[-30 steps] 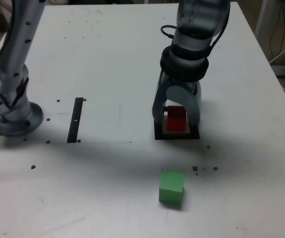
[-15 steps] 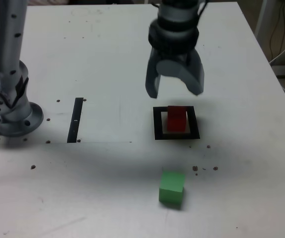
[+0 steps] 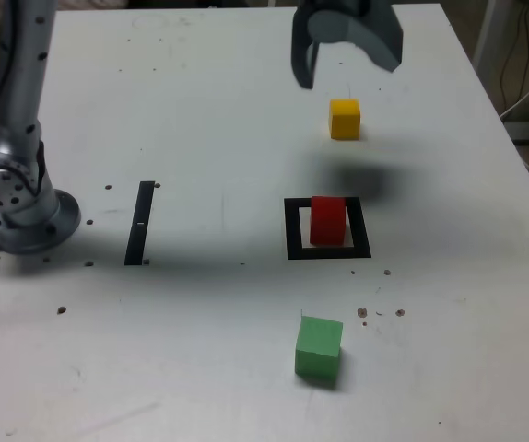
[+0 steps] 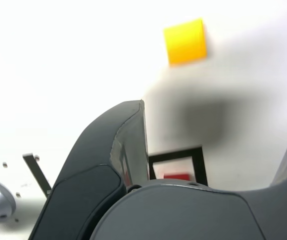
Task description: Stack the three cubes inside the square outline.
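The red cube point(image 3: 328, 220) stands alone inside the black square outline point(image 3: 293, 229) near the table's middle; in the wrist view a sliver of the red cube point(image 4: 176, 176) shows within the outline point(image 4: 200, 161). The yellow cube point(image 3: 345, 119) rests farther back on the table, also seen as the yellow cube point(image 4: 185, 41) in the wrist view. The green cube point(image 3: 319, 348) lies near the front edge. My gripper point(image 3: 347, 53) hangs open and empty high above the table, near the yellow cube.
A thin black strip point(image 3: 141, 222) lies at the exterior view's left of the outline. The arm's grey base point(image 3: 20, 207) stands at the far left. Small dark specks dot the white table point(image 3: 200, 110). Cables hang off the table's right side.
My gripper let go of the red cube in the outline, opened wide and rose up and back toward the yellow cube. The cubes have not moved.
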Controlling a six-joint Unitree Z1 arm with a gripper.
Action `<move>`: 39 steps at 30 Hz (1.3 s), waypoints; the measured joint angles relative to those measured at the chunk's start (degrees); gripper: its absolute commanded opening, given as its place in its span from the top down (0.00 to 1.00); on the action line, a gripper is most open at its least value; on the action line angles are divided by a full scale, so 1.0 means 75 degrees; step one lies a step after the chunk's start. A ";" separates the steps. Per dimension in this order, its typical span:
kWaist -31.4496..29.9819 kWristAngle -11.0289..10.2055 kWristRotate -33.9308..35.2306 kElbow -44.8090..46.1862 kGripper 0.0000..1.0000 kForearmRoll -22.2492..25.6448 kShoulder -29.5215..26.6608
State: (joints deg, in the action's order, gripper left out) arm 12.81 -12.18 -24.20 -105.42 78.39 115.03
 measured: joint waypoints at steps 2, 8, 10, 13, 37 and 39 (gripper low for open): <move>0.0229 0.0010 -0.0187 -0.0219 0.02 0.0023 0.0224; 0.0879 0.0145 -0.0543 -0.0560 0.05 0.0105 0.0878; 0.0912 0.0145 -0.0582 -0.0581 0.06 0.0134 0.0974; 0.0940 0.0156 -0.0606 -0.0583 0.08 0.0157 0.1181; 0.1012 0.0406 -0.0376 -0.0504 0.35 -0.0397 0.2148; 0.1012 0.0401 -0.0329 -0.0504 0.39 -0.0403 0.2175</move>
State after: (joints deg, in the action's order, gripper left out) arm 20.40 -9.17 -26.67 -109.20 75.37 131.34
